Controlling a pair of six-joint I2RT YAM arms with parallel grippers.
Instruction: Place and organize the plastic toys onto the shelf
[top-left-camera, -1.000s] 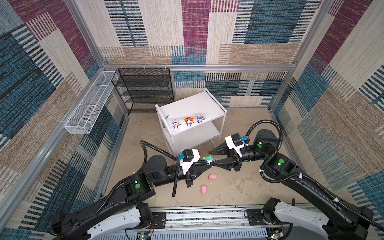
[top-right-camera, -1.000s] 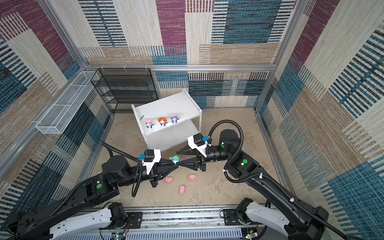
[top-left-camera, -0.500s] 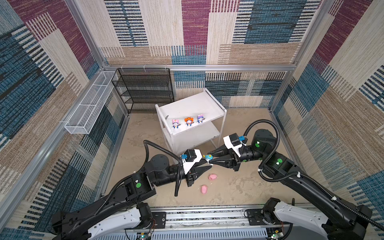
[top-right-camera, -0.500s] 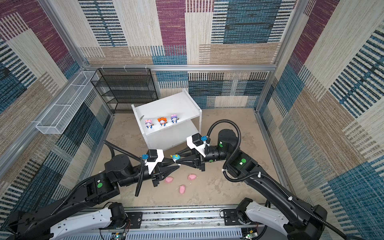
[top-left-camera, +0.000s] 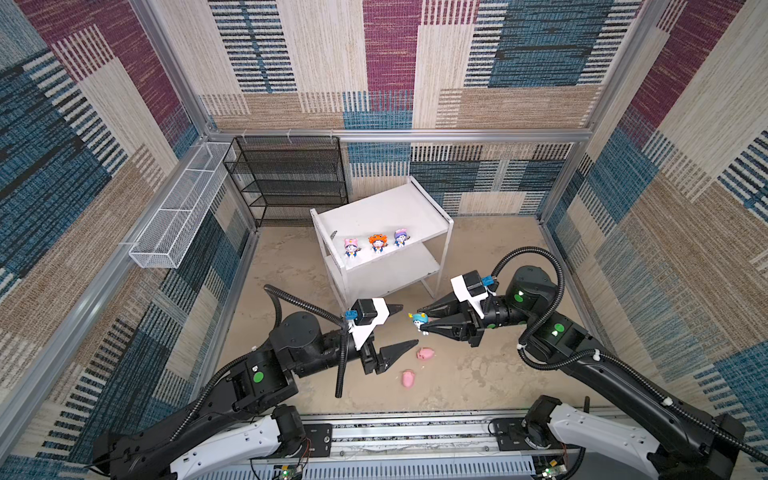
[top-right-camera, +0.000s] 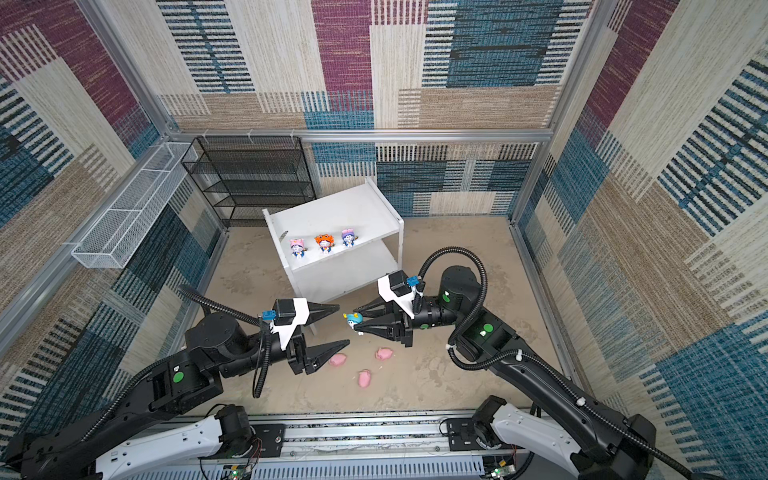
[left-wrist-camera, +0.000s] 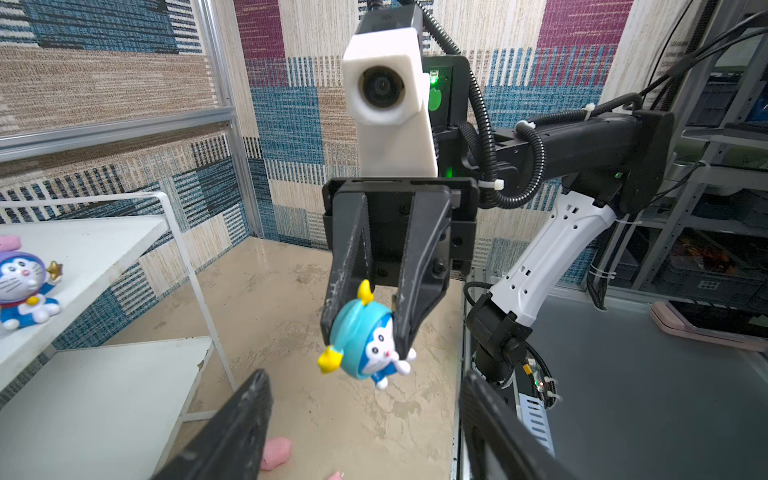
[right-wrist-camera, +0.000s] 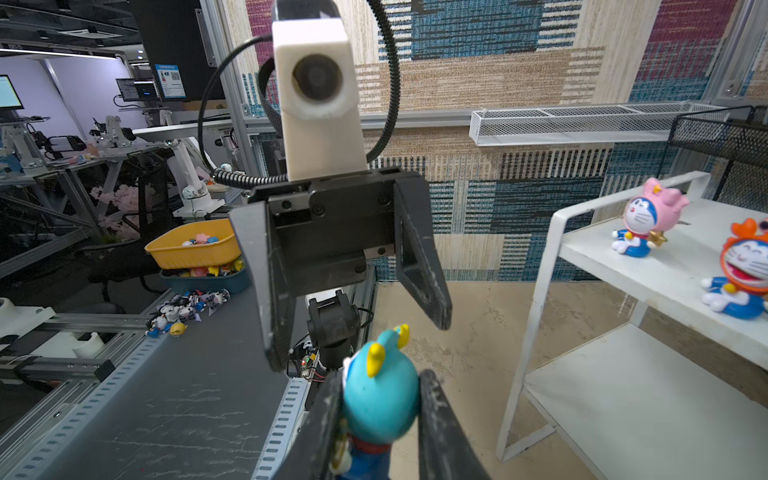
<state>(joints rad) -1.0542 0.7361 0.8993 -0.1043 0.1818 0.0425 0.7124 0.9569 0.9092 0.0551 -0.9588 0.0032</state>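
My right gripper (top-left-camera: 423, 320) (right-wrist-camera: 380, 376) is shut on the teal-hooded figurine (top-left-camera: 419, 321) (left-wrist-camera: 365, 340), holding it by the head above the floor in front of the white shelf (top-left-camera: 386, 212). Facing it, my left gripper (top-left-camera: 409, 325) (left-wrist-camera: 363, 380) stands open, its fingers apart from the toy. Pink-hooded (top-left-camera: 351, 248), orange-hooded (top-left-camera: 377, 242) and purple-hooded (top-left-camera: 400, 237) figurines sit in a row on the shelf's top board. Three pink pigs (top-right-camera: 338, 360) (top-right-camera: 384, 354) (top-right-camera: 364, 378) lie on the floor below the grippers.
A black wire-mesh rack (top-left-camera: 291, 178) stands at the back left beside the shelf. A long white wire basket (top-left-camera: 178, 216) hangs on the left wall. The arms' base rail (top-left-camera: 415, 428) runs along the front edge.
The teal-hooded figurine has passed from my left gripper to my right. The right jaws closed on it, then the left jaws opened wide and drew back slightly.
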